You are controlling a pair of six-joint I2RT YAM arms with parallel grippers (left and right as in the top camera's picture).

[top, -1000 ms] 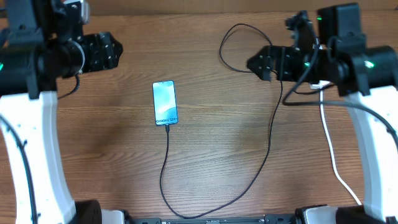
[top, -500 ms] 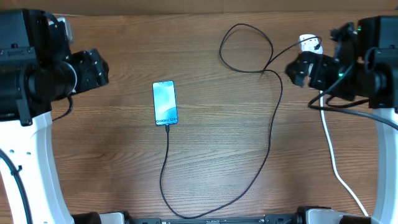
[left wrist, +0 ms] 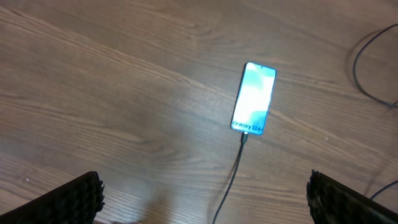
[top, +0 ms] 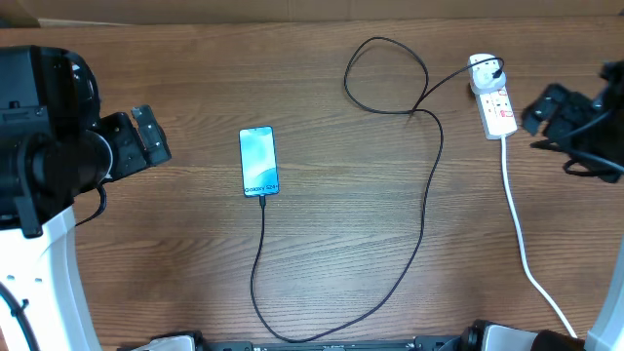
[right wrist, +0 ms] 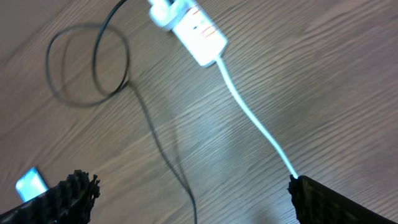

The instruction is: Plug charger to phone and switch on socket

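Note:
The phone (top: 258, 161) lies screen-up and lit, left of the table's middle, also in the left wrist view (left wrist: 254, 98). The charger (top: 429, 195) sits with its tip at the phone's lower end, curves along the front edge, loops at the back and reaches the socket (top: 492, 97). The socket shows in the right wrist view too (right wrist: 193, 28). My left gripper (top: 148, 135) hovers open, left of the phone, nothing between its fingers (left wrist: 81, 199). My right gripper (top: 551, 105) is open, just right of the socket, holding nothing.
The socket's thick white cord (top: 517, 224) runs from the strip toward the front right corner, also in the right wrist view (right wrist: 255, 118). The charger's loop (right wrist: 87, 65) lies on bare wood behind the middle. Both arm bases stand at the table's front corners.
Both arms have drawn back outward, the left to the left, the right to the right, uncovering the socket. The left jaws have spread wider. Phone and charger have not moved.

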